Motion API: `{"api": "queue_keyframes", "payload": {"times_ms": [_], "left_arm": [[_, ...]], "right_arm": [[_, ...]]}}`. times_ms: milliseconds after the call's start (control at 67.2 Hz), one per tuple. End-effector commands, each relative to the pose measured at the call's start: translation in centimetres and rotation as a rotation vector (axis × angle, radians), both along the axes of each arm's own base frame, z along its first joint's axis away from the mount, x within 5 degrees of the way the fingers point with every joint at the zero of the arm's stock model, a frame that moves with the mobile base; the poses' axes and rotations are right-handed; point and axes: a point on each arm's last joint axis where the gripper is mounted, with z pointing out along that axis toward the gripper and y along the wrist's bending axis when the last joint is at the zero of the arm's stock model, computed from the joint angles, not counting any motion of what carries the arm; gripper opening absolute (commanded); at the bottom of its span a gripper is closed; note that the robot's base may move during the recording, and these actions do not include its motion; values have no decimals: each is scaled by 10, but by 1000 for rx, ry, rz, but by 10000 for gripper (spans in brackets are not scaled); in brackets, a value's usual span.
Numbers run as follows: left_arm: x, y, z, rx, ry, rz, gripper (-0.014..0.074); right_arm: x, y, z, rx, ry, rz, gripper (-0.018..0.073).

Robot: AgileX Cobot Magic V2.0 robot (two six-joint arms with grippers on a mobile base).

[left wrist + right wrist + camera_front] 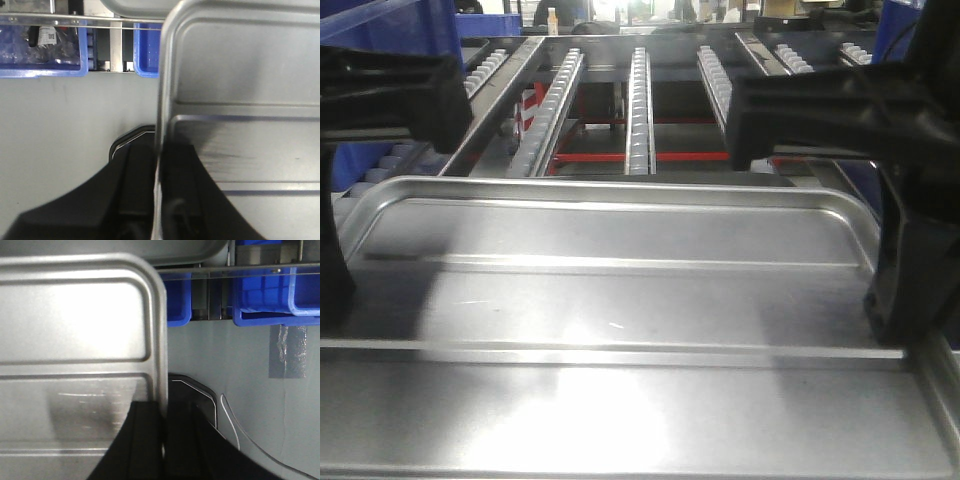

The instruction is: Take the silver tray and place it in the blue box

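Observation:
The silver tray [620, 300] fills the front view, level, with its raised rim and two long ridges showing. At the tray's left edge my left gripper [332, 285] is shut on the rim; the left wrist view shows the rim of the tray [240, 75] pinched between the black fingers of the gripper [157, 150]. My right gripper [910, 300] is shut on the right edge. In the right wrist view the gripper [164, 407] clamps the tray [75, 315] by its rim. I cannot tell which blue container is the blue box.
A roller rack [638, 100] with red bars stands behind the tray. Blue bins [40, 50] [270, 290] sit under a metal rail beyond a grey surface [60, 125]. Part of another metal tray [190, 250] lies above the rail. Tape [287, 352] marks the surface.

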Motion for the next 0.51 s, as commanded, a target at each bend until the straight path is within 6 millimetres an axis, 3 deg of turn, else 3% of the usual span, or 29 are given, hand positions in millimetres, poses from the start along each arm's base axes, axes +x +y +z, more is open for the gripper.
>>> {"api": "queue_keyframes", "payload": {"times_ms": [0, 491], "left_arm": [[-2, -5, 14, -92, -37, -25, 5], [-2, -5, 14, -91, -35, -24, 5]], "right_arm": [[3, 5, 16, 98, -76, 26, 59], [2, 5, 16, 96, -75, 26, 59]]}}
